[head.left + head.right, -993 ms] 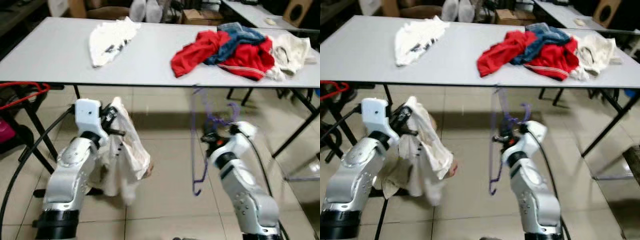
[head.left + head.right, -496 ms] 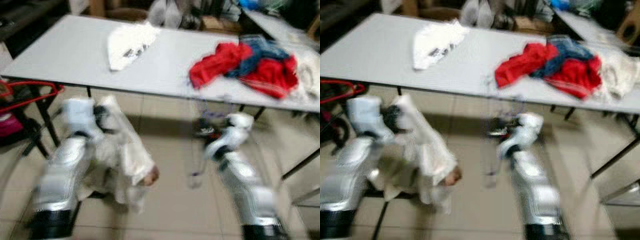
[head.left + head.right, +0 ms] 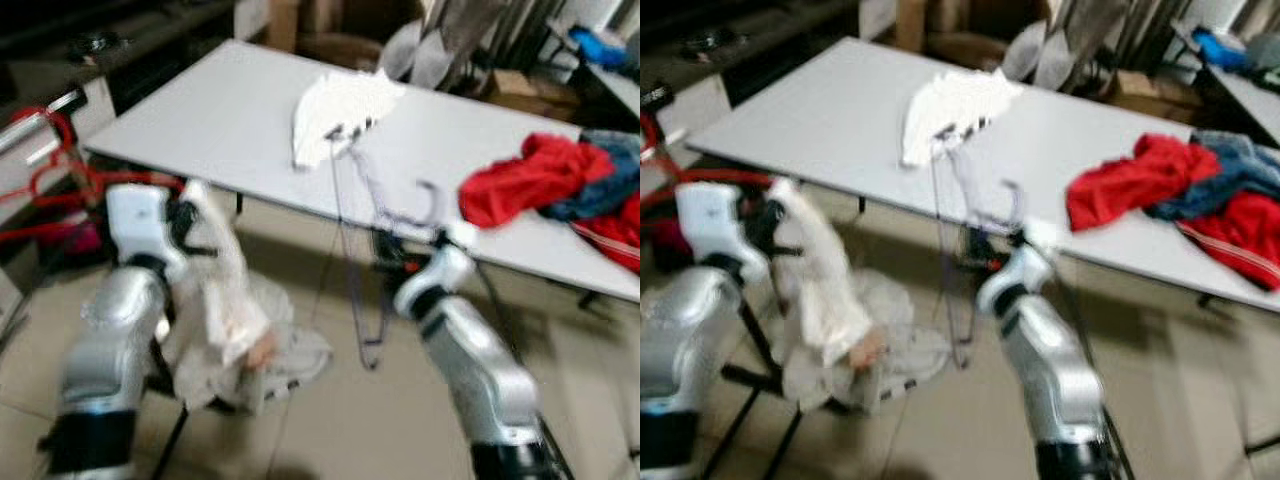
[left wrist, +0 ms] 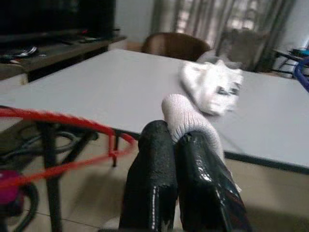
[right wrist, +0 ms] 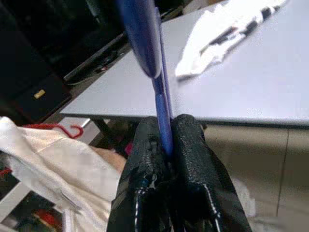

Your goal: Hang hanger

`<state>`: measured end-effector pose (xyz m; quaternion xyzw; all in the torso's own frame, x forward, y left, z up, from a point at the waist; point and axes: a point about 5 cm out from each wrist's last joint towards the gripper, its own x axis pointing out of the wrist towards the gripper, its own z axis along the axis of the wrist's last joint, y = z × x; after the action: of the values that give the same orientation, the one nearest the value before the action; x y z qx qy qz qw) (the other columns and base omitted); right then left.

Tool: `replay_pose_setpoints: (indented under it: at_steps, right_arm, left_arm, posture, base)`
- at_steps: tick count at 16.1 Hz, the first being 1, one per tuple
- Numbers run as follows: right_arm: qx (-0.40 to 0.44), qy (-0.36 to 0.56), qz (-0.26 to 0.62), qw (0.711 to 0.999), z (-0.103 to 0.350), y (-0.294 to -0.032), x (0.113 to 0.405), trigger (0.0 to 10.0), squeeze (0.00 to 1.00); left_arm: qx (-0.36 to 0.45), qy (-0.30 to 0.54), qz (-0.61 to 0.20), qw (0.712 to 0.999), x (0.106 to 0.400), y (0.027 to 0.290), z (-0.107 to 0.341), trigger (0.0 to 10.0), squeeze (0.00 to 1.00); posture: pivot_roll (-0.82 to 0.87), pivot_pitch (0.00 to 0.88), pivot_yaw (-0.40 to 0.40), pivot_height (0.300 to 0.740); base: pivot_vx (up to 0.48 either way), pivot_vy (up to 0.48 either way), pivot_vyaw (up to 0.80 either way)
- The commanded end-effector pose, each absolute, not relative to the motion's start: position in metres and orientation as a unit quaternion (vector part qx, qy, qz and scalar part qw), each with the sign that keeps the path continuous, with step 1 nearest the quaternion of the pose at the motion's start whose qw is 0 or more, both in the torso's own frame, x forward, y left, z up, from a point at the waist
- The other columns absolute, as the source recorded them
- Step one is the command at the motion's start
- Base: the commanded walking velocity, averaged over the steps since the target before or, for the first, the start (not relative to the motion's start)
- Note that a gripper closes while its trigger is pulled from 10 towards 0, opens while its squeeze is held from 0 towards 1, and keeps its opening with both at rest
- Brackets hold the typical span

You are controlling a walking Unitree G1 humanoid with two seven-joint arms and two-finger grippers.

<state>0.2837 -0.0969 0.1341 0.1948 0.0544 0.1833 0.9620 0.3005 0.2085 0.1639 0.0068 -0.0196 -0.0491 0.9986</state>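
My right gripper [image 5: 166,128] is shut on a thin purple-blue hanger [image 5: 159,92]. The hanger [image 3: 348,255] stands roughly upright in front of the table's near edge, its hook [image 3: 432,197] by the gripper [image 3: 395,262]. To the left, my left gripper [image 3: 190,225] is shut on a white garment [image 3: 225,310] that hangs down to the tiled floor. A ribbed white cuff [image 4: 186,113] sticks out between the left fingers [image 4: 154,145].
A long grey table [image 3: 220,110] runs across ahead, with a white garment [image 3: 340,105] on it and a red and blue clothes pile [image 3: 535,180] at the right. Red hangers [image 3: 50,170] sit on a rack at the far left. The floor is tiled.
The whole view has swung left and is blurred, so the camera moved. The red hangers at the left show more. Both grippers keep their hold.
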Motion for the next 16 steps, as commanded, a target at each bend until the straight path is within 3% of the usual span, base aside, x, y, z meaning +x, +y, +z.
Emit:
replay_pose_setpoints:
  at_steps: [1, 16]
  right_arm:
    - [0.189, 0.049, 0.161, 0.967, 0.133, -0.112, 0.285, 10.0, 0.00]
    - [0.173, 0.033, 0.156, 0.972, 0.140, -0.123, 0.283, 10.0, 0.00]
  left_arm:
    - [0.000, -0.043, -0.070, 0.997, 0.304, 0.194, 0.174, 10.0, 0.00]
    - [-0.011, -0.067, -0.072, 0.995, 0.311, 0.192, 0.183, 10.0, 0.00]
  posture:
    - [-0.01, 0.000, -0.104, 0.740]
    - [-0.06, 0.000, -0.116, 0.740]
  base:
    - [0.435, 0.000, 0.00]
    - [0.436, 0.000, 0.00]
